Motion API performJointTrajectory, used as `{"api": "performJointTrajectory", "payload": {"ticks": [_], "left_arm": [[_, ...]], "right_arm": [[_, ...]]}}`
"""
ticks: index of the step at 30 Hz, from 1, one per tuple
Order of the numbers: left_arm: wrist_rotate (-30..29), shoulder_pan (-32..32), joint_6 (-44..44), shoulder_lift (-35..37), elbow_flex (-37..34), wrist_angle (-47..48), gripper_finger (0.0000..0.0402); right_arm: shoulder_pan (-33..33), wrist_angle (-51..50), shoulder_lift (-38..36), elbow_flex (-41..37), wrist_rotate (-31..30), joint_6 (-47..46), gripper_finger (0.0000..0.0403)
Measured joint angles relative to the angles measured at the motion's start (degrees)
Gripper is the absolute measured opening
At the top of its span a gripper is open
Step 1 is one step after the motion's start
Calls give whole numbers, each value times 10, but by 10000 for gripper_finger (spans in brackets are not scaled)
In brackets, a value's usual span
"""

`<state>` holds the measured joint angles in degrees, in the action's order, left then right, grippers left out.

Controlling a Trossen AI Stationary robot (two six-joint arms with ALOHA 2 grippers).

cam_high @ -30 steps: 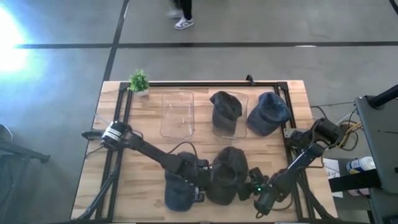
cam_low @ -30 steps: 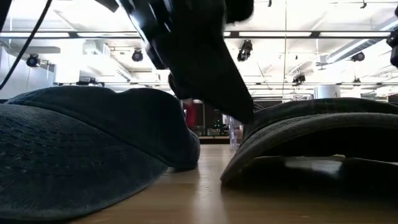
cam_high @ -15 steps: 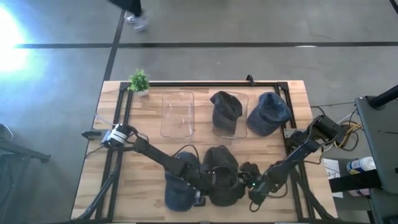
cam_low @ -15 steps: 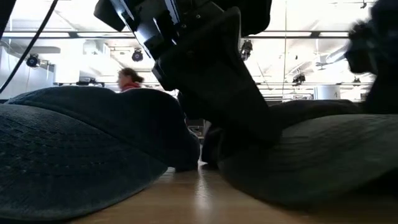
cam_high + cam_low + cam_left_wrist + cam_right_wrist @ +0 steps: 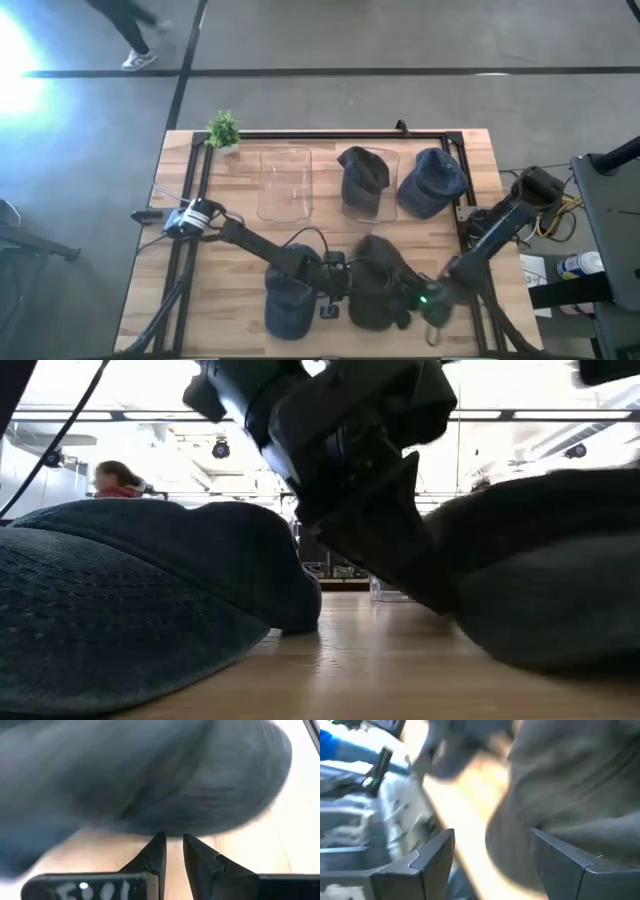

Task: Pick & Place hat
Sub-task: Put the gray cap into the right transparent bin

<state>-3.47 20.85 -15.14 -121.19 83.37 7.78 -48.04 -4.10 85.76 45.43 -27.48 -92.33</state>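
presently, on the light wooden table [image 5: 200,290]: one dark grey fabric cap [image 5: 380,295] near the front edge, centre-right, tipped up and moving between both arms. left gripper [image 5: 335,285] at its left edge, fingers [image 5: 156,855] narrowly parted, tips at the cap's rim; whether they pinch the fabric cannot be told. right gripper [image 5: 492,855] at the cap's right side, fingers spread wide, nothing between them. one dark blue cap [image 5: 287,305] at front left. one dark cap [image 5: 362,178] in a clear plastic bin [image 5: 390,160]; another clear plastic bin [image 5: 285,185] beside it; one blue cap [image 5: 432,182] to their right. small green potted plant [image 5: 223,131] at far-left corner.
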Motion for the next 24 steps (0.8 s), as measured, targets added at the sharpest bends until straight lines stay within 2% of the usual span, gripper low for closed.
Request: {"api": "performJointTrajectory", "payload": {"ticks": [6, 9, 11, 14, 16, 18, 22, 24], "left_arm": [[-12, 1, 35, 5, 26, 10, 62], [-28, 0, 42, 14, 41, 33, 62], [-29, -1, 40, 25, 53, 37, 62], [-5, -1, -1, 32, 71, 24, 62], [26, 0, -28, 30, 75, -1, 62], [32, 1, -45, 24, 74, -23, 62], [65, 0, -100, -1, 73, -53, 62], [77, 0, -119, -12, 72, -76, 62]], "right_arm": [[-67, -33, -2, 20, -2, -202, 247], [-97, -84, -1, 36, -29, -258, 247], [-104, -174, -1, 50, -36, -288, 247], [-105, -369, -6, 86, -30, -347, 247], [-105, -494, -6, 104, 0, -384, 247], [-98, -565, -5, 103, 28, -388, 247], [-70, -563, -20, 57, 17, -383, 247], [-64, -521, -29, 24, 18, -380, 247]]}}
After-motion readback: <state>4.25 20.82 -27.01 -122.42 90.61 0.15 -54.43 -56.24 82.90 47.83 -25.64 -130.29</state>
